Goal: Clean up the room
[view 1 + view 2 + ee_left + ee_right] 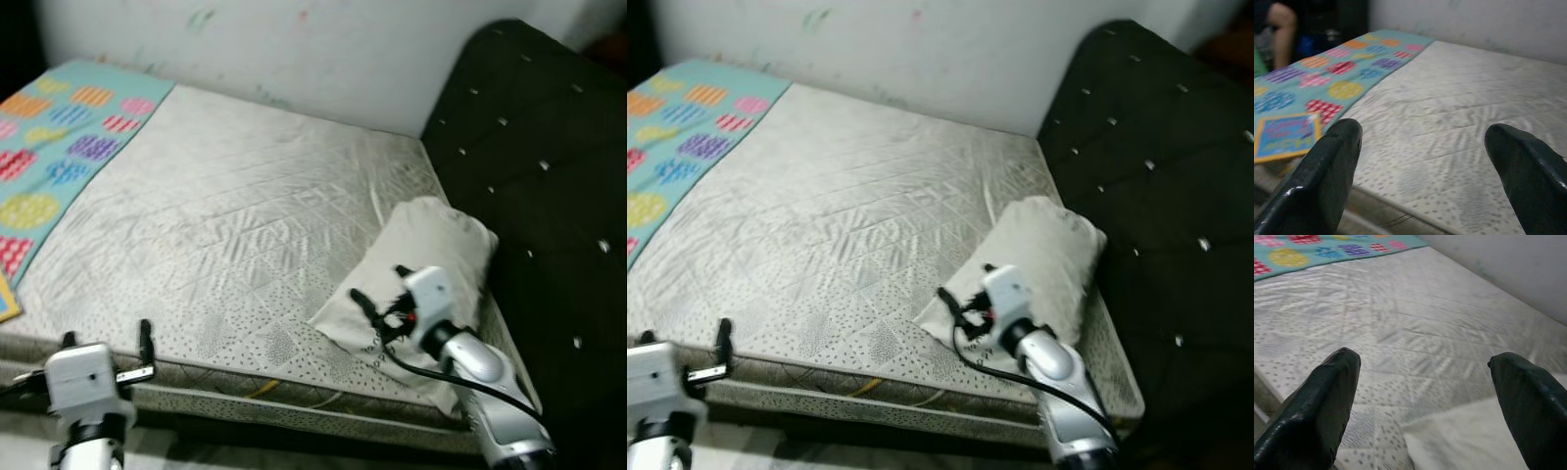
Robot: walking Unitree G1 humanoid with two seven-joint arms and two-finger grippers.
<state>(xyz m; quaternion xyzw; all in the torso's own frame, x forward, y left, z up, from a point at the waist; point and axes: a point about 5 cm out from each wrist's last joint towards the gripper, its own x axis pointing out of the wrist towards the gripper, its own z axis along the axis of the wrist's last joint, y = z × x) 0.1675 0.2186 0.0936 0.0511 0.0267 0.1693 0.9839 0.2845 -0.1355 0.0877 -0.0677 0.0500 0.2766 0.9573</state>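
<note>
A white pillow (431, 264) is lying on the right side of a bare quilted mattress (235, 225), its far end resting against the dark tufted headboard (539, 166) and its near corner reaching toward the mattress's front edge. The right gripper (377, 294) is hovering just above the pillow's near end, its two black fingers (1322, 406) spreading wide apart and holding nothing, the pillow's pale edge (1464, 440) showing between them in the right wrist view. The left gripper (108, 343) is hanging at the front edge of the mattress, well apart from the pillow, its fingers (1327, 166) also standing wide open and empty. A turquoise blanket (59, 137) with coloured circles is covering the far left end of the bed, beneath a smudged white wall (294, 49).
</note>
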